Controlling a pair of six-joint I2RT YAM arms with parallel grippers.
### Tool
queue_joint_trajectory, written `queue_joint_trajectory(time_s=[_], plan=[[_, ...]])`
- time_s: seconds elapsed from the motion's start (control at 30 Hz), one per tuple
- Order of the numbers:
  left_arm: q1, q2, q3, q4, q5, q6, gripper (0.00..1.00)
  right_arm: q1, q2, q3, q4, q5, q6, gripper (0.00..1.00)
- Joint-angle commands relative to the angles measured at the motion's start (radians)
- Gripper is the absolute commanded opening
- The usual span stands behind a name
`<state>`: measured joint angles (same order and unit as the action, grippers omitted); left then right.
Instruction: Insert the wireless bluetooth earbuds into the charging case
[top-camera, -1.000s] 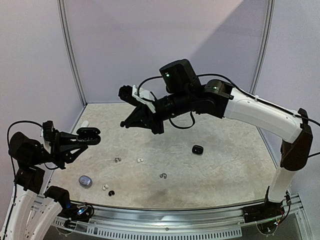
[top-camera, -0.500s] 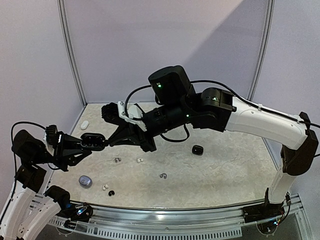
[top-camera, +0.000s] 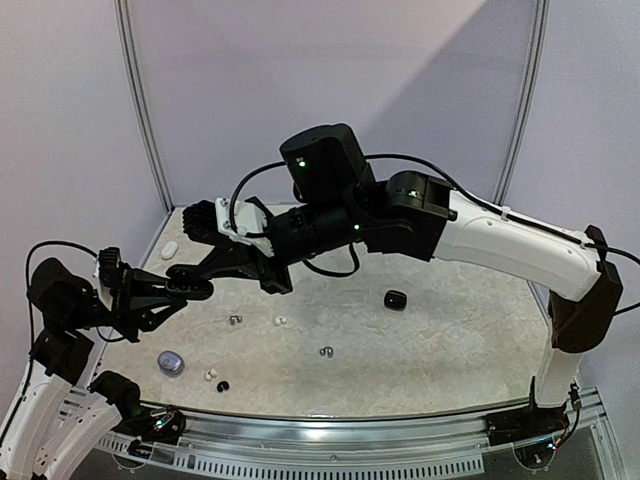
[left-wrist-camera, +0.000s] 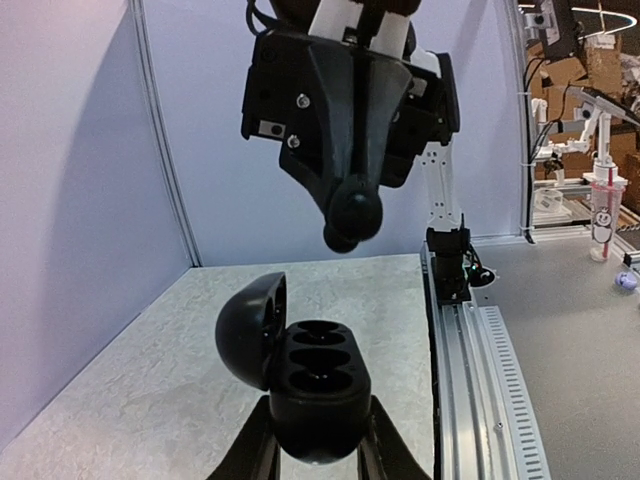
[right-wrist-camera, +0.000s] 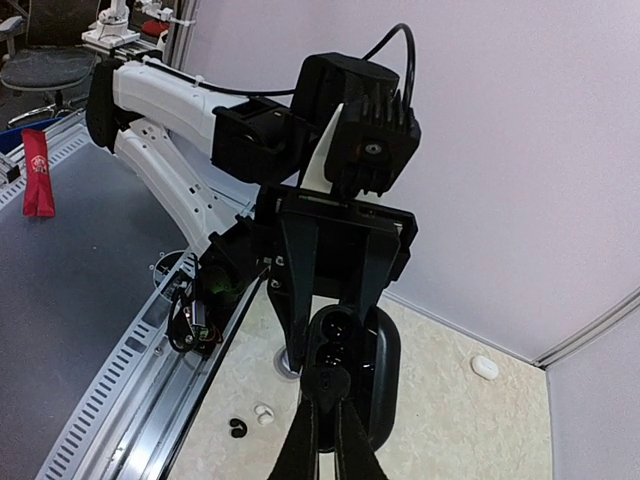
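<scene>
From above, the left fingers (top-camera: 155, 291) clamp the open black charging case (top-camera: 190, 288) and hold it in the air over the counter (top-camera: 450, 340). The right fingers (top-camera: 228, 262) reach it from its far right, pressed together, with their tips right at the case. On the counter nearer than the case lie a grey hooked earbud (top-camera: 235, 320), a white earbud (top-camera: 280, 321), a second grey hooked earbud (top-camera: 326, 351) and a black earbud (top-camera: 222, 385). A silvery case (top-camera: 171, 362) lies near the black earbud. A closed black case (top-camera: 395, 299) sits well to the right of the held case.

In the left wrist view, the charging case (left-wrist-camera: 315, 385) sits pinched between the left fingers (left-wrist-camera: 248, 455). Its lid is swung open to the left and its sockets are bare. The right fingers (left-wrist-camera: 352, 200) hang just above it, shut and not touching. Whether a bud is between them I cannot tell.

In the right wrist view, the right fingers (right-wrist-camera: 305, 440) meet over the case's (right-wrist-camera: 380, 370) open sockets.
</scene>
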<state>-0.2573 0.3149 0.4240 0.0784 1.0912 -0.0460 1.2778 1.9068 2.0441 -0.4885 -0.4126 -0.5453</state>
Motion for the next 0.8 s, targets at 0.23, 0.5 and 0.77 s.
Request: queue_joint_trajectory(time_s=[0.23, 0.5, 0.77], plan=[[-0.022, 0.010, 0.016, -0.037, -0.016, 0.035, 0.00, 0.015, 0.053, 0.041, -0.079, 0.072, -0.050, 0.00], [-0.026, 0.009, 0.022, -0.052, -0.013, 0.044, 0.00, 0.014, 0.094, 0.074, -0.103, 0.109, -0.067, 0.00], [-0.027, 0.004, 0.022, -0.065, -0.016, 0.072, 0.00, 0.015, 0.107, 0.081, -0.116, 0.116, -0.070, 0.00]])
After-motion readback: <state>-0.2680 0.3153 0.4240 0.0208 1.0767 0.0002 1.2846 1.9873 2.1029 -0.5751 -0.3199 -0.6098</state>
